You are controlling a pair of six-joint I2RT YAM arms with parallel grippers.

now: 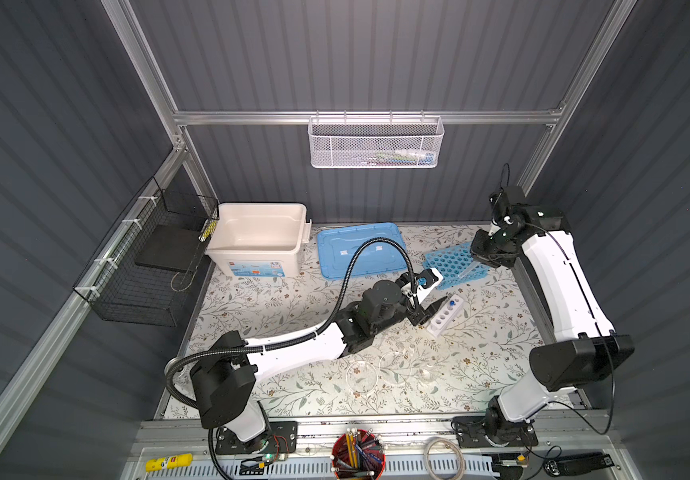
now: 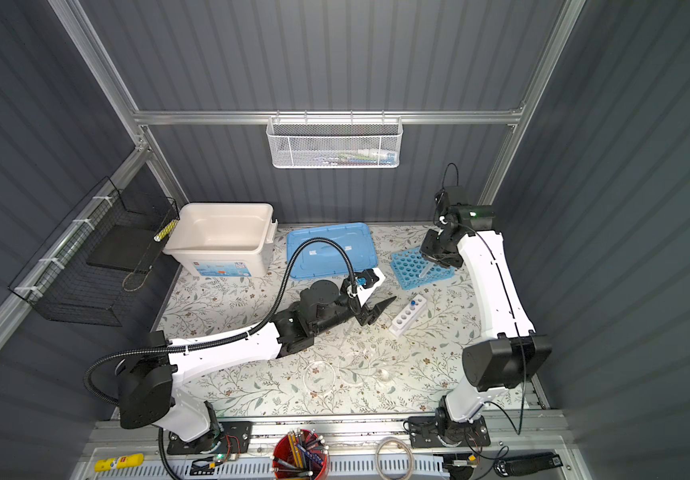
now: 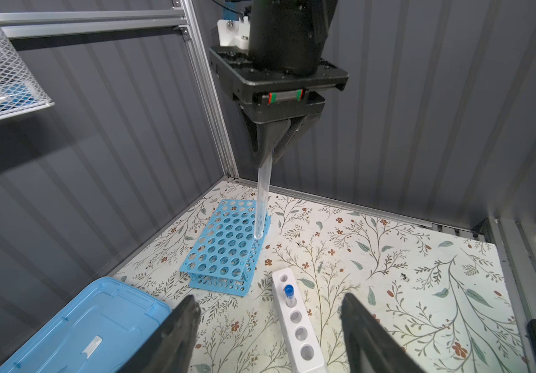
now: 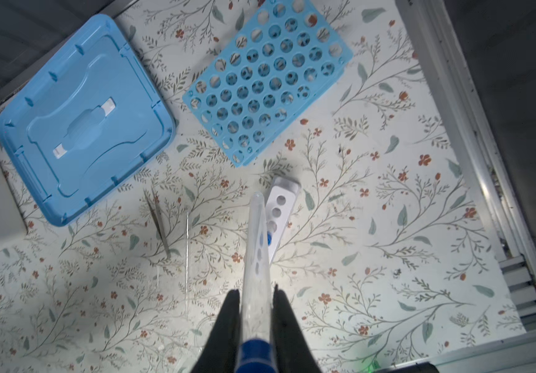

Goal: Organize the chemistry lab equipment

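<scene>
My right gripper [image 4: 255, 297] is shut on a clear blue-capped test tube [image 4: 257, 252], gripped just below its cap. The tube [image 3: 263, 200] hangs tip-down over the edge of the blue rack [image 1: 453, 264], slightly tilted. My left gripper [image 3: 269, 298] is open and empty just short of the white rack [image 3: 295, 323], which holds one short blue-capped tube [image 3: 289, 292]. In both top views the left gripper [image 1: 430, 305] is beside that rack [image 1: 443, 316]. Two glass dishes [image 1: 362, 376] [image 1: 395, 365] and a small glass vessel [image 1: 426, 374] lie near the front. Tweezers [image 4: 160, 222] lie on the mat.
A white bin [image 1: 258, 232] stands at the back left with its blue lid [image 1: 359, 249] flat beside it. A thin clear rod [image 4: 187, 245] lies next to the tweezers. A red cup of pencils [image 1: 357, 453] stands on the front rail. Wire baskets hang on the walls.
</scene>
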